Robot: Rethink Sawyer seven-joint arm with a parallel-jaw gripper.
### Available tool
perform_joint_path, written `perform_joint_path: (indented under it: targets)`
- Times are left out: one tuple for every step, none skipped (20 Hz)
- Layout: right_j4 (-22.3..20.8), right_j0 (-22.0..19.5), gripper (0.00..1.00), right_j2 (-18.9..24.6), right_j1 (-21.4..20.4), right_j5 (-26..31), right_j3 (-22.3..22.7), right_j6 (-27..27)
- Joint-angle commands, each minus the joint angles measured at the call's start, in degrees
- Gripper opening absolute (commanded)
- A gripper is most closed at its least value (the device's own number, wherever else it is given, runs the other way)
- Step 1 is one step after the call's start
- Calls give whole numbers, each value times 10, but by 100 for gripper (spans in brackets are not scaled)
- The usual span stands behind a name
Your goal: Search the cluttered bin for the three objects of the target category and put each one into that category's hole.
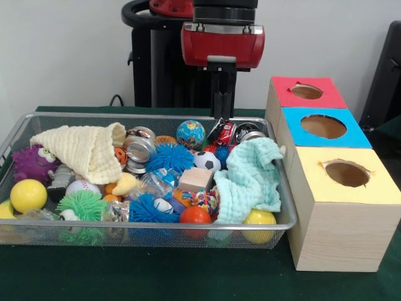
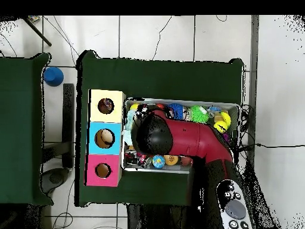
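Tool [image 1: 223, 113] position is seen in the front view at the far rim of the wire bin [image 1: 25, 122], its dark stem hanging down above a crushed red can [image 1: 223, 133]; its tips are seen to be together. Nothing is seen to be carried. The bin is packed with balls, spiky toys, cans, a cream cloth [image 1: 81, 149] and a mint cloth [image 1: 250, 179]. Three boxes with holes are lined up beside it: red [image 1: 307, 92], blue [image 1: 322, 127] and yellow [image 1: 346, 174]. The step is judged to be the search, with a first pick not yet made.

From overhead, the arm [image 2: 179, 136] is stretched over the bin's end nearest the boxes, and much of the contents is covered by it. The target category cannot be read from either view. The next move is judged to call for a descent onto one chosen object, clear of the cloths.
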Motion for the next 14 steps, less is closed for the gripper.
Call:
perform_joint_path:
  targets:
    - [-33,-38,0,65,11,6,61,-26]
    - [-36,-38,0,66,13,4,62,-24]
    - [-38,-38,0,67,14,6,59,-22]
    - [-40,-38,0,68,16,8,57,-20]
    - [-42,-37,0,68,17,12,54,-19]
    - [-43,-35,0,68,20,17,47,-18]
    - [-45,-34,0,68,21,21,44,-18]
    - [-46,-33,0,67,23,22,42,-17]
    - [-47,-33,0,67,24,23,40,-17]
    - [-49,-32,0,66,26,24,39,-16]
    - [-50,-31,0,65,27,24,36,-15]
    - [-50,-29,0,64,28,26,34,-13]
    - [-50,-29,0,64,29,29,32,-14]
    - [-51,-28,0,64,29,29,29,-13]
